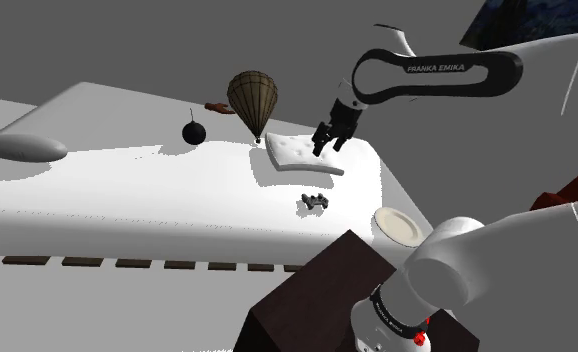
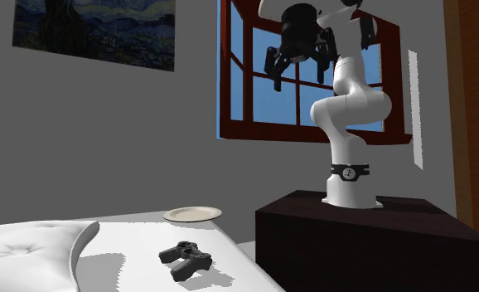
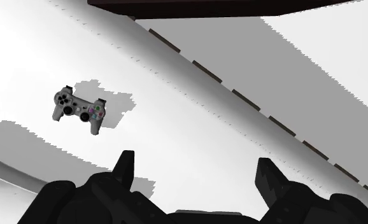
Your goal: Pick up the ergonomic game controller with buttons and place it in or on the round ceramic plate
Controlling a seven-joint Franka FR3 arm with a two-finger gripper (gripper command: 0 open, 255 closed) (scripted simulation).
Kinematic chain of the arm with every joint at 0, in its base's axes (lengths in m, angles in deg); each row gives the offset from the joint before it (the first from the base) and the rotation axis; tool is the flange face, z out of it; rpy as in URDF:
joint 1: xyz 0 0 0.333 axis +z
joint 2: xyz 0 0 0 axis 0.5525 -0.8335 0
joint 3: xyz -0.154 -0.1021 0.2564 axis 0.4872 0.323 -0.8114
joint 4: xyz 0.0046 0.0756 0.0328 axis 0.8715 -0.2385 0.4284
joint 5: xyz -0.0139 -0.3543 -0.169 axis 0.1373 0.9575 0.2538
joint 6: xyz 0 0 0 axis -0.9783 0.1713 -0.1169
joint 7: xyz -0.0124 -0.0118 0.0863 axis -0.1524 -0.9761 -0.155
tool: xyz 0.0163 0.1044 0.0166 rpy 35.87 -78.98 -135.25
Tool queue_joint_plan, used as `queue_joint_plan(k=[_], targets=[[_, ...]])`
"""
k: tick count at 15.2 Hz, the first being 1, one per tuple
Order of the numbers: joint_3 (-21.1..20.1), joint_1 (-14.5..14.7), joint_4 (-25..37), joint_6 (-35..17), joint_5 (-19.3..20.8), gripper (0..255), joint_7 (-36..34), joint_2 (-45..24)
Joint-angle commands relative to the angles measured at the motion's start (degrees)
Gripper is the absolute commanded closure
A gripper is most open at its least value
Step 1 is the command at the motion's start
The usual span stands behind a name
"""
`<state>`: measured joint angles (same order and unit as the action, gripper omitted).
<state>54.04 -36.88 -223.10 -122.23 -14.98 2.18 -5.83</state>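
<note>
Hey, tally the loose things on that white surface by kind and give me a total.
Grey game controller: 1
Round cream plate: 1
White tufted cushion: 1
Brown ribbed balloon model: 1
Black round bomb with fuse: 1
Grey airship shape: 1
Small reddish-brown thing, too small to identify: 1
Total: 7

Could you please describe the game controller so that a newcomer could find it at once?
Start at the big white surface beside the dark stand. Between the quilted white pillow and the round pale plate lies the game controller: small, grey, two-horned, with thumbsticks and coloured buttons, unlike its plain neighbours.
</note>
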Motion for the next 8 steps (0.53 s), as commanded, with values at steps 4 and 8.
queue_joint_plan(k=[4, 8], targets=[[2.97, -1.12, -1.01, -8.92, 0.78, 0, 2.86, -8.23], [5.34, -1.76, -0.10, -15.57, 0.43, 0, 5.59, -16.14]])
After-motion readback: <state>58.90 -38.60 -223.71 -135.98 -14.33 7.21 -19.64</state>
